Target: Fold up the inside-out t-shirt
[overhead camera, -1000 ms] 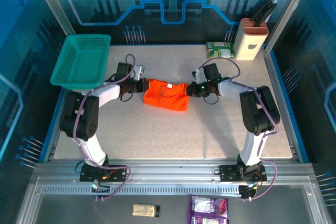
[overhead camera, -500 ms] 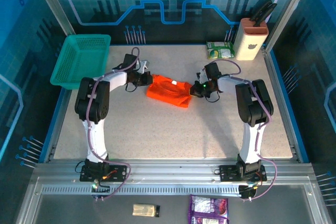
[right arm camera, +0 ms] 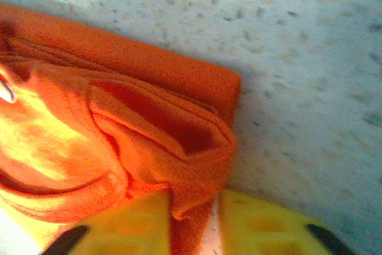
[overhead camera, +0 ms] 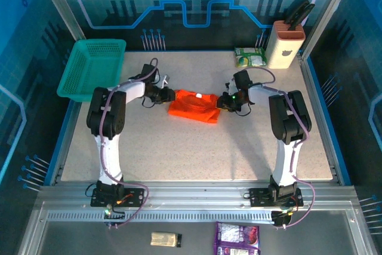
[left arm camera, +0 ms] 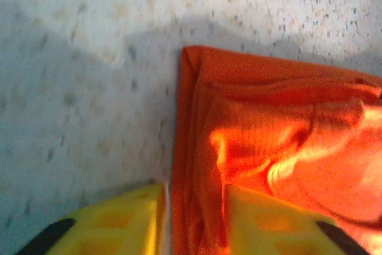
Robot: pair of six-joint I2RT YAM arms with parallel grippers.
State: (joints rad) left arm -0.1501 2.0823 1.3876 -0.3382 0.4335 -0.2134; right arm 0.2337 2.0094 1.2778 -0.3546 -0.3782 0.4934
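Note:
The inside-out t-shirt (overhead camera: pixel 192 106) lies folded into a small orange-red bundle on the speckled table, slightly behind the middle. My left gripper (overhead camera: pixel 166 95) is at its left edge and my right gripper (overhead camera: pixel 219 102) at its right edge, both low over the table. In the left wrist view the yellow fingers (left arm camera: pixel 113 225) stand apart around the t-shirt's (left arm camera: pixel 268 135) folded edge, with a pale strip of table beside the cloth. In the right wrist view my right gripper (right arm camera: pixel 194 225) likewise straddles a hanging corner of the t-shirt (right arm camera: pixel 119 117), with a gap showing next to the cloth.
A teal mesh basket (overhead camera: pixel 92 67) sits at the back left corner, partly over the table's edge. A green packet (overhead camera: pixel 249 57) and a knife block (overhead camera: pixel 285 43) stand at the back right. Bare tabletop (overhead camera: pixel 197 147) stretches in front of the shirt.
Both grippers moved down toward the table with the shirt, which was already a folded bundle. Their jaws have parted from the cloth they were pinching.

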